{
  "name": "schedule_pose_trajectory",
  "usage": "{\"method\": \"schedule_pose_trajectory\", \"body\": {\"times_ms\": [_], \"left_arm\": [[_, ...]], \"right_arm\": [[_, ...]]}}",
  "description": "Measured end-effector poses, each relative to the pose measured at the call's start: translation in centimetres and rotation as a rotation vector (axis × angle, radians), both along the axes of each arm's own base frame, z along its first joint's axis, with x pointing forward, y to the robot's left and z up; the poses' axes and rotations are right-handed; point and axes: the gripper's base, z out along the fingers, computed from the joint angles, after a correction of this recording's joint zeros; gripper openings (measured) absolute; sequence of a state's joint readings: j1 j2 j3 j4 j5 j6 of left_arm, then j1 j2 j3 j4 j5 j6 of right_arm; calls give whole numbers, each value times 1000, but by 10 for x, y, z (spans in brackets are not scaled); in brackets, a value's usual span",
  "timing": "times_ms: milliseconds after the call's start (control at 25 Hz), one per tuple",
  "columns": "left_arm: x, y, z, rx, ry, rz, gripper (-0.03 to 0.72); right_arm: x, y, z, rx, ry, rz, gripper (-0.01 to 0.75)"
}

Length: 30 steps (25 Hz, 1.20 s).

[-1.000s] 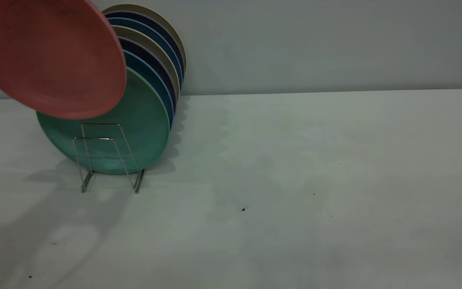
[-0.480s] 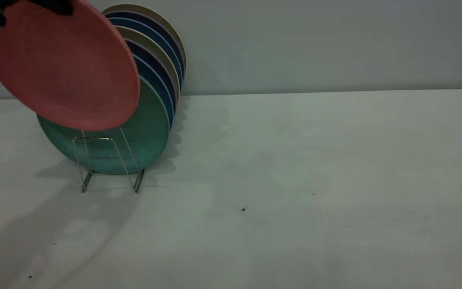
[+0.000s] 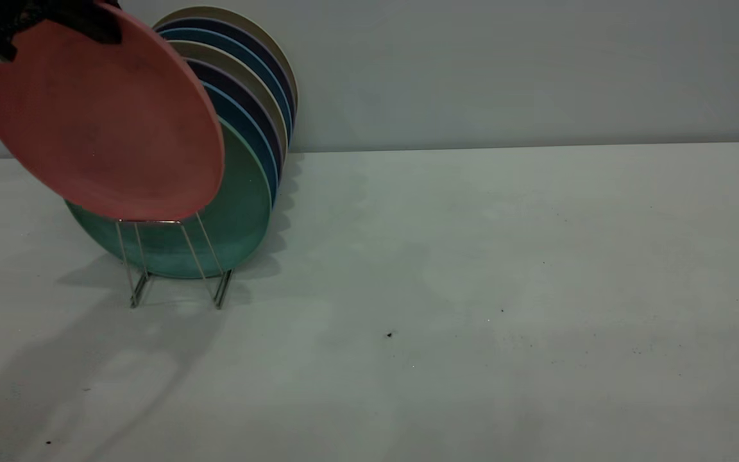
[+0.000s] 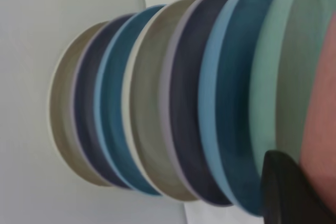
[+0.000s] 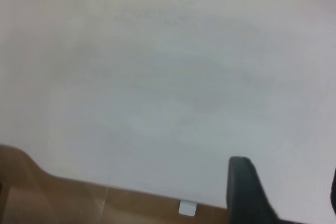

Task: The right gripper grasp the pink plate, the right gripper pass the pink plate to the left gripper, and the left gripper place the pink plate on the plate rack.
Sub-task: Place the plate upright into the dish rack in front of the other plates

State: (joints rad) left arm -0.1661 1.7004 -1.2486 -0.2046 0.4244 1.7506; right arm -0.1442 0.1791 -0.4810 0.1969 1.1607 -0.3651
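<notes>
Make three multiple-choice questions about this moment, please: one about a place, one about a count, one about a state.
1. Where is the pink plate?
A. Flat on the table
B. In the air, before the green plate and over the rack's front loops
C. Behind the rearmost plate

2. How many plates stand in the rack?
A. Three
B. Five
C. Seven

3. What holds the pink plate?
A. The left gripper, shut on its upper rim
B. The right gripper
C. Nothing

Answers:
1 B: the pink plate hangs tilted, covering part of the green plate, its lower edge at the top of the rack.
2 C: the left wrist view shows seven rims beside the pink one.
3 A: the left gripper grips the top rim, while the right gripper is open over the table.
</notes>
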Motion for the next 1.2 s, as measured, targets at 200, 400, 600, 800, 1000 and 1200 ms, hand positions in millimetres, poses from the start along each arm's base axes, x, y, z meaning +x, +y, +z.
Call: {"method": "schedule_pose_trajectory", "body": {"times_ms": [200, 400, 600, 800, 1000, 1200], "left_arm": [[2, -2, -7, -17, 19, 2, 70], [7, -2, -21, -13, 43, 5, 70], [11, -3, -31, -11, 61, 8, 70], [13, -3, -38, -8, 77, 8, 73], [15, -4, -45, -6, 96, 10, 74], [16, -4, -53, -15, 127, 28, 80]], "right_arm": [[0, 0, 0, 0, -3, -1, 403], [0, 0, 0, 0, -3, -1, 403], [0, 0, 0, 0, -5, -2, 403], [0, 0, 0, 2, -5, -4, 403], [0, 0, 0, 4, -5, -6, 403], [0, 0, 0, 4, -5, -6, 403]]}}
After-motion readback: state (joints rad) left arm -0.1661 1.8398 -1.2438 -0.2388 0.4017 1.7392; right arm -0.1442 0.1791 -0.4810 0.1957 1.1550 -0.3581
